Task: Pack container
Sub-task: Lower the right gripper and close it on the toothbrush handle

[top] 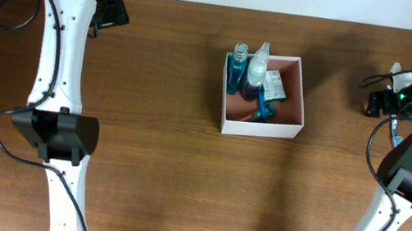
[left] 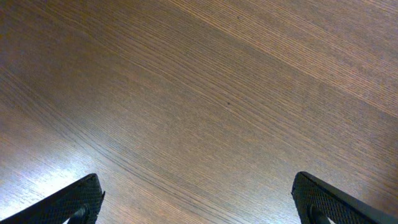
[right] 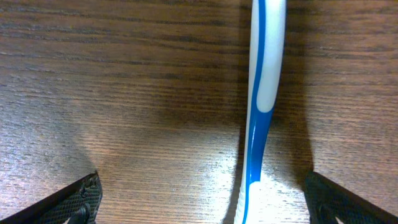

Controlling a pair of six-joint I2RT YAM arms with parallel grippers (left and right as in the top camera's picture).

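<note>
Two grippers stand with their jaws spread as wide as they go, and neither has hold of anything. The left gripper [left: 199, 202] hangs over the bare dark brown wooden table [top: 178, 186] near its far left corner, well apart from everything else. Its wrist view shows only wood grain between the two black textured fingers [left: 74, 202].

The right gripper [right: 205, 199] hovers at the far right of the table over a blue-and-white plastic toothbrush [right: 264, 68] that lies flat on the wood. In the right wrist view the handle runs straight up the picture. It lies nearer the finger at the right of the frame than the one at the left, and it touches neither.

The container [top: 262, 128], a square, shallow, open-topped box with thin white walls and a reddish-brown inside, sits on the table near the middle, a little toward the far edge. It lies between the two arms and well apart from both grippers.

Several toiletries are crowded into its left half:
- A small clear bottle of blue liquid [top: 236, 69] stands in the far left corner.
- A clear spray bottle with a pale nozzle [top: 259, 64] stands just beside it.
- A small green-and-white packet [top: 275, 83] lies to the right of those.
- A blue object [top: 262, 101] and something red [top: 245, 117] lie toward the near wall, too small to make out.

The right part of the box floor shows bare reddish-brown.
</note>
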